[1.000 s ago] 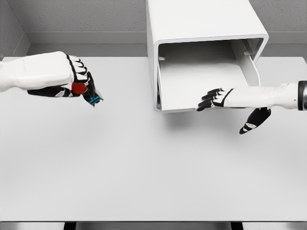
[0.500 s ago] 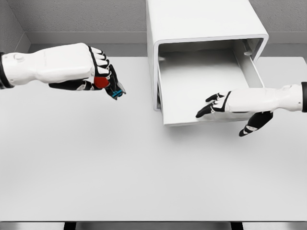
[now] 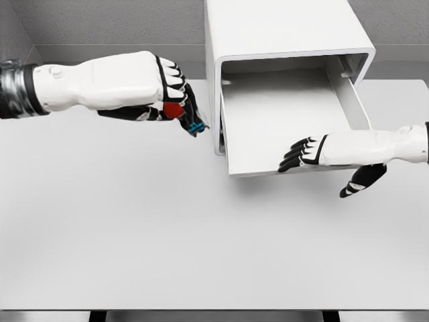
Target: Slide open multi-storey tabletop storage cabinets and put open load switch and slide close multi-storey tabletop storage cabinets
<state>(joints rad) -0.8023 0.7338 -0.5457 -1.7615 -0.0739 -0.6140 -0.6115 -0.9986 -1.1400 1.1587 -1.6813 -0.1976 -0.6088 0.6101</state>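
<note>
L hand [image 3: 157, 87] curled tight on load switch [image 3: 184, 115], just left of cabinet [image 3: 281, 33]. R hand [image 3: 315, 151] fingers spread over drawer [image 3: 281, 111] front edge; drawer pulled out.

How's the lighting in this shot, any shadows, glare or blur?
Head view: soft, even light, no glare; faint shadow on the table below the open drawer; everything sharp, including the left hand gripping the load switch.
</note>
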